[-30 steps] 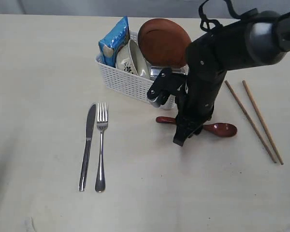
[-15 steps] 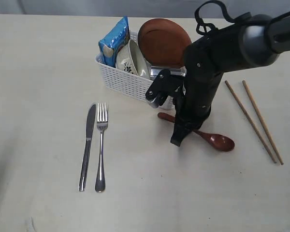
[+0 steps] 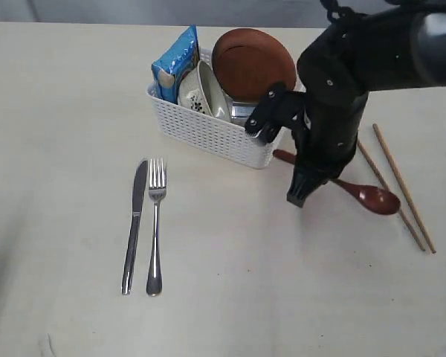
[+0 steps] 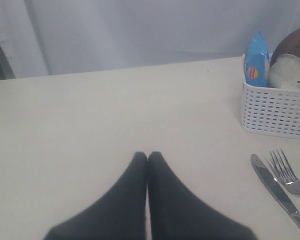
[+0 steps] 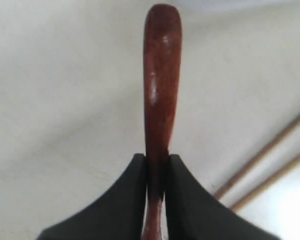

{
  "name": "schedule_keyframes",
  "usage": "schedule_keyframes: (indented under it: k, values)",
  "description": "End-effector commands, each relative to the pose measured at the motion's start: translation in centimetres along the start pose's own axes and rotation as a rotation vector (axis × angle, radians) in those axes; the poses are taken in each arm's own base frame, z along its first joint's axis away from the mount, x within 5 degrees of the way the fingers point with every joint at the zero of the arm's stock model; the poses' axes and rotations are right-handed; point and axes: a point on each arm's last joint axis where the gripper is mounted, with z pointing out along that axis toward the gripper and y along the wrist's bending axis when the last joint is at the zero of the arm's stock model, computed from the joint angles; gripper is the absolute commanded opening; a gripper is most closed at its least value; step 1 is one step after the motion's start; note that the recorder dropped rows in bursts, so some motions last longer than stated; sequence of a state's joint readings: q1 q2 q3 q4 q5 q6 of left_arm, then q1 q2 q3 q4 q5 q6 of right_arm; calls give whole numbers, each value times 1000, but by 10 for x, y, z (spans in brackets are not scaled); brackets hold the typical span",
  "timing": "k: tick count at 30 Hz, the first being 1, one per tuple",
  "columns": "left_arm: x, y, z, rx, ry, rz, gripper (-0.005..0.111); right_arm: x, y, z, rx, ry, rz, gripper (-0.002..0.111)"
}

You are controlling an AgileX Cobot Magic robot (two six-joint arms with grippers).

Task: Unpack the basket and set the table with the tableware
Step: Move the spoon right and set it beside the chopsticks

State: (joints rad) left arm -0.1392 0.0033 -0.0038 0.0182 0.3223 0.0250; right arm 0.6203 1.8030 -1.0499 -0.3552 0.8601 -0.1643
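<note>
lab setup: pale table, grey curtain

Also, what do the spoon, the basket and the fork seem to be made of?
The spoon is probably lacquered wood: dark red-brown with a soft sheen. The basket looks like matte white plastic, with moulded lattice holes. The fork appears to be polished steel: grey with bright reflections.

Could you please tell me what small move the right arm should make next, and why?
Probably swing the spoon parallel to the chopsticks and lower it just beyond them: the right gripper is clamped on its handle, and its bowl overlaps the nearer chopstick at a slant.
</note>
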Motion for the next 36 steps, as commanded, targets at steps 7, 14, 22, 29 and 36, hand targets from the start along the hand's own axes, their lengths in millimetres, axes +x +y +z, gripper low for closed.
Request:
schedule_keyframes:
  k: [7, 14, 22, 29, 36]
  values:
    - [1, 0, 0, 1, -1, 0, 0, 63, -73, 9, 92, 168, 593, 0]
    - [1, 0, 0, 0, -1, 2, 0, 107, -109, 23, 50, 197, 930, 0]
    - [1, 0, 0, 0, -1, 2, 0, 109, -112, 49, -91, 168, 896, 0]
    - [1, 0, 0, 0, -1, 2, 0, 102, -117, 60, -59, 94, 877, 0]
    - [1, 0, 0, 0, -1, 2, 0, 101, -119, 61, -47, 68, 853, 44]
